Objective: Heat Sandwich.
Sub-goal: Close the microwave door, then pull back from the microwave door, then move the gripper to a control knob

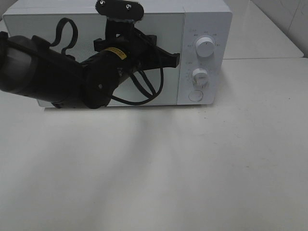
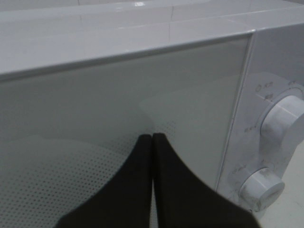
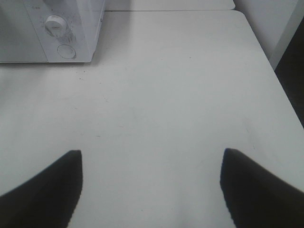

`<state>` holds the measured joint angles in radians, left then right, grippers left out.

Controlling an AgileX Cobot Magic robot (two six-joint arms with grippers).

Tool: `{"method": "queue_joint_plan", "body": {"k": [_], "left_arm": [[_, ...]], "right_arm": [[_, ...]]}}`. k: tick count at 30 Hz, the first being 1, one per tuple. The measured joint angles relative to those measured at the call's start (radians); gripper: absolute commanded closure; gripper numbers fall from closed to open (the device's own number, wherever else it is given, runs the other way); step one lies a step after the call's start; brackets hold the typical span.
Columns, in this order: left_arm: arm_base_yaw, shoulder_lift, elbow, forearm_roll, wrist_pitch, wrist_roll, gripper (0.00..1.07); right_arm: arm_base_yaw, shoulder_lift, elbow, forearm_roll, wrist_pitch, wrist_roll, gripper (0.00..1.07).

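Note:
The sandwich is out of view. A white microwave [image 1: 202, 19] stands at the back of the table with its door [image 1: 159, 29] closed. My left arm reaches across the door from the left. In the left wrist view my left gripper [image 2: 152, 138] is shut with nothing between its fingers, tips close to the door glass [image 2: 95, 104] near its right edge. It shows in the exterior high view as my left gripper [image 1: 176, 59]. My right gripper [image 3: 152, 159] is open over the bare table, holds nothing, and does not show in the exterior high view.
The microwave panel carries an upper knob [image 1: 206, 47], a lower knob [image 1: 199, 76] and a round button [image 1: 196, 95]. The white table [image 1: 154, 168] spreads in front. Its right edge [image 3: 273, 71] borders a dark gap. The microwave [image 3: 61, 28] stands far from my right gripper.

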<state>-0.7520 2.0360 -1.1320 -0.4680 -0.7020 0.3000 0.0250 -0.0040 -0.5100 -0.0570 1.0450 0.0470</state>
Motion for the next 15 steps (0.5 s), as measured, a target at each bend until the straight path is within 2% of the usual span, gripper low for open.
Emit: {"method": "queue_joint_plan", "body": {"k": [9, 15], "left_arm": [[0.0, -0.047, 0.075, -0.063, -0.012, 0.0, 1.06], [-0.02, -0.127, 0.19, -0.079, -0.026, 0.0, 1.06]], "right_arm": [[0.0, 0.0, 0.0, 0.0, 0.0, 0.0, 0.31], [0.0, 0.0, 0.0, 0.0, 0.0, 0.0, 0.31]]}}
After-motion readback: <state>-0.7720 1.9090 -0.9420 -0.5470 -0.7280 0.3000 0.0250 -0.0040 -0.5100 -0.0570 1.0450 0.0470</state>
